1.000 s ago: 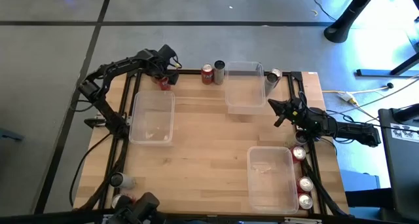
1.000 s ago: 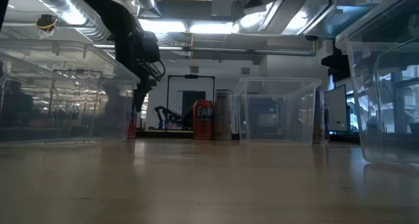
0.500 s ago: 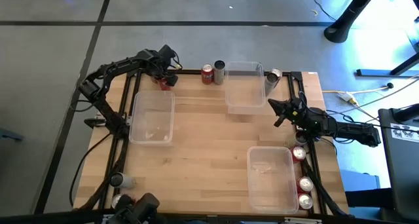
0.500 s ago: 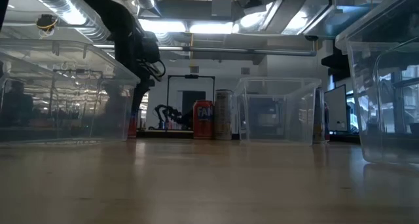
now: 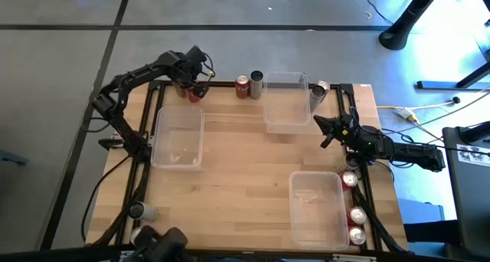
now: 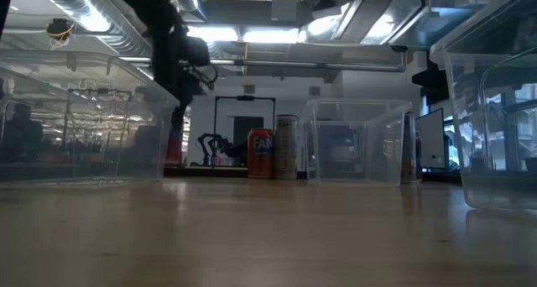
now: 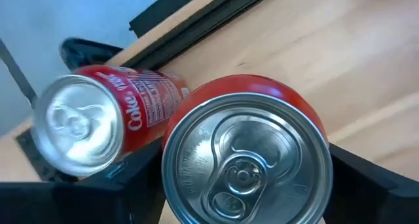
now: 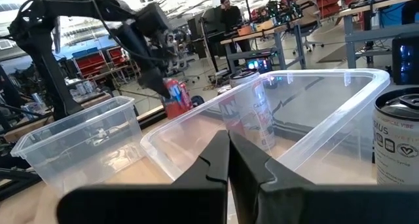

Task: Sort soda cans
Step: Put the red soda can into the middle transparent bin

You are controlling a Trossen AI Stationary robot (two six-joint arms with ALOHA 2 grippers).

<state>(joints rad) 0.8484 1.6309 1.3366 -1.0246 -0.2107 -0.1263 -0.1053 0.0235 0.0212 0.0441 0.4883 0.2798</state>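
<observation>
- The left gripper [image 5: 191, 88] sat at the table's far left corner with its fingers either side of an upright red can [image 7: 245, 160], looking clamped on it.
- A 2nd red can [image 7: 98, 122] stood right beside it, so my guess was a straight lift would avoid knocking it.
- The nearest clear bin [image 5: 178, 137] sat just beside, probably the drop spot.
- The right gripper [image 5: 328, 132] waited near the right edge, fingers pressed together, holding nothing.
- 2 more cans [image 5: 249, 85] stood by the far bin [image 5: 285, 101]; others lined the right edge [image 5: 354, 216].
</observation>
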